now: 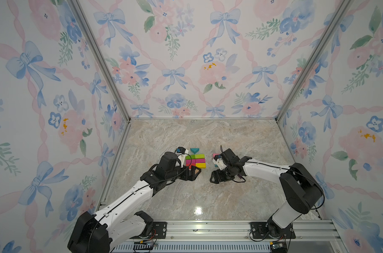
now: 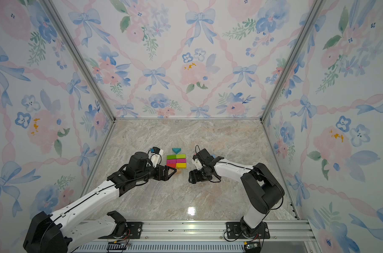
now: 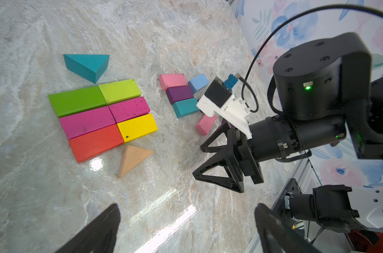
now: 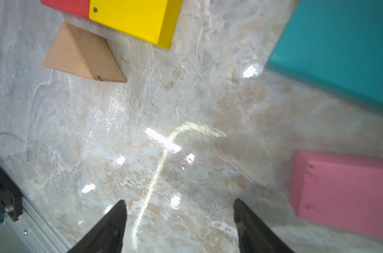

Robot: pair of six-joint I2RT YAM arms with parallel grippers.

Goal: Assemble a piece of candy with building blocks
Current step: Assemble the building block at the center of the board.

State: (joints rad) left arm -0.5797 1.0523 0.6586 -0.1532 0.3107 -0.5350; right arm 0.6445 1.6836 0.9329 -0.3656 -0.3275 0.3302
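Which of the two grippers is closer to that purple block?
Right. The right gripper sits a short way from the purple block; the left gripper is farther off, by the tan wedge.

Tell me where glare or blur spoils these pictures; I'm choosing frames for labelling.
Both top views: fairly sharp, one glare spot on the table. Left wrist view: glare beside the red block. Right wrist view: glare streaks mid-table, teal block softly blurred.

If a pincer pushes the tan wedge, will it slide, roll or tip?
The tan wedge lies flat and low, so it probably slides, not rolls. It looks like rigid wood. The glossy table likely offers little grip.
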